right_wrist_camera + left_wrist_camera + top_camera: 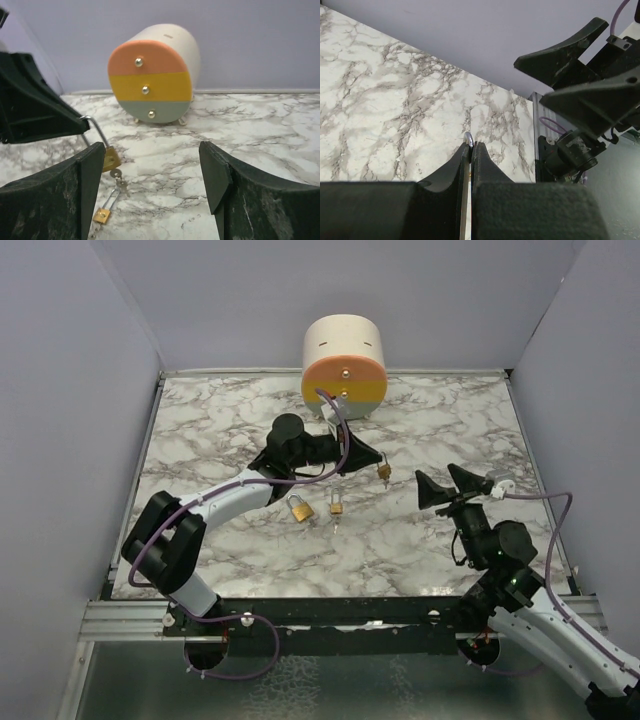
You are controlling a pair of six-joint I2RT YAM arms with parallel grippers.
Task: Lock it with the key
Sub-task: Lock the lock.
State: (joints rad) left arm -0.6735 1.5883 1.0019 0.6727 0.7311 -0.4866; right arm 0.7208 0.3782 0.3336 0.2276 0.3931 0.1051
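Observation:
My left gripper (370,457) is shut on the silver shackle (468,139) of a brass padlock (384,471) and holds it high above the table's middle. In the right wrist view the padlock's body (111,159) hangs tilted from the shackle, with a silver key (116,174) showing just below it. I cannot tell whether the key sits in the lock. My right gripper (441,480) is open and empty, to the right of the padlock and facing it. Its fingers (90,165) frame the padlock at the left of that view.
Two more brass padlocks (299,508) (336,507) lie on the marble table (430,430) in front of the left gripper; one also shows in the right wrist view (101,215). A round drawer unit (343,365) with orange, yellow and grey fronts stands at the back wall.

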